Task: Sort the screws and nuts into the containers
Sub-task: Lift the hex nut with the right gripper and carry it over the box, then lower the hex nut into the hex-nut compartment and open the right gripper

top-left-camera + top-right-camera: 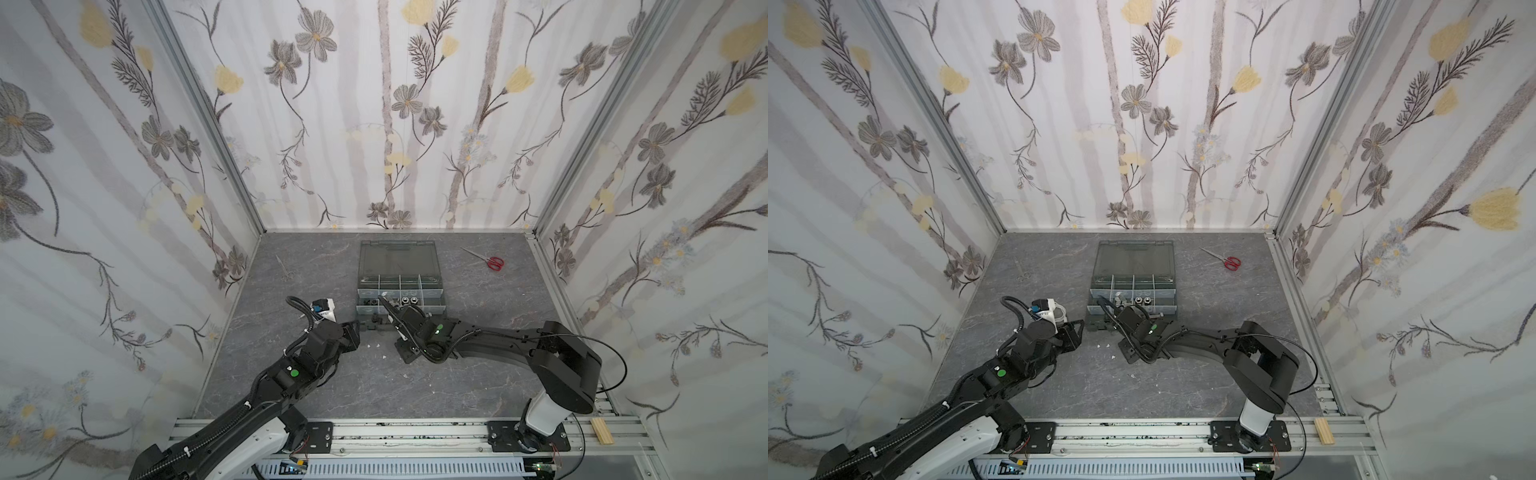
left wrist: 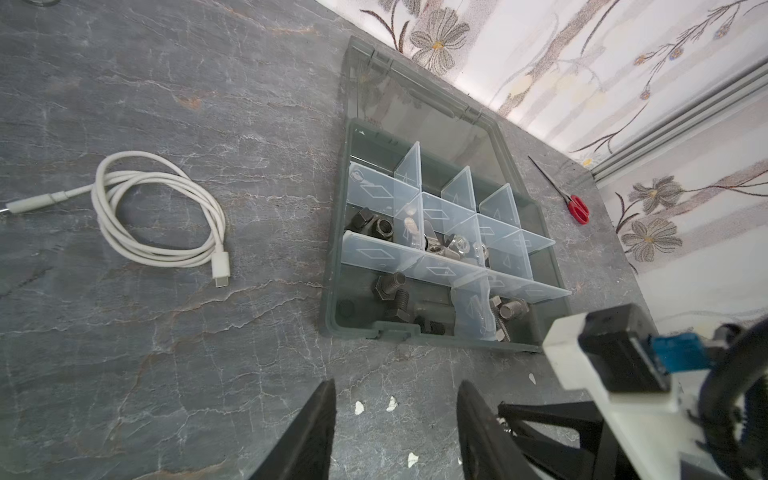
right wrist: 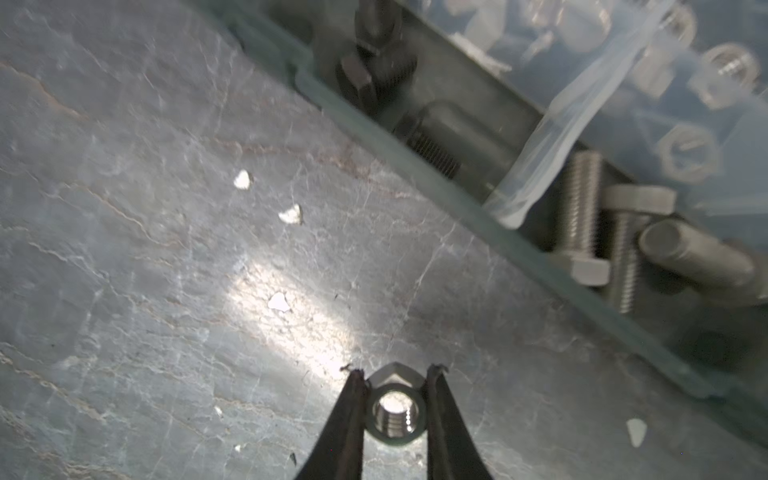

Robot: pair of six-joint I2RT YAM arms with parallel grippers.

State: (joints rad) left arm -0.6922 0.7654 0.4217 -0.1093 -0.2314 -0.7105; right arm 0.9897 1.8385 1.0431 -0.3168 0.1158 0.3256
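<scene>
Right gripper (image 3: 395, 372) pinches a silver nut (image 3: 390, 435) between its jaws.

top views high, looking down – wrist views close, low; all share case (image 1: 434, 309).

Open organizer case (image 2: 332, 266) holding black screws (image 2: 390, 286) and nuts (image 2: 384, 227), coiled white cable (image 2: 158, 208) apart, red-handled scissors (image 2: 578, 208) near wall (image 2: 623, 62)
</scene>
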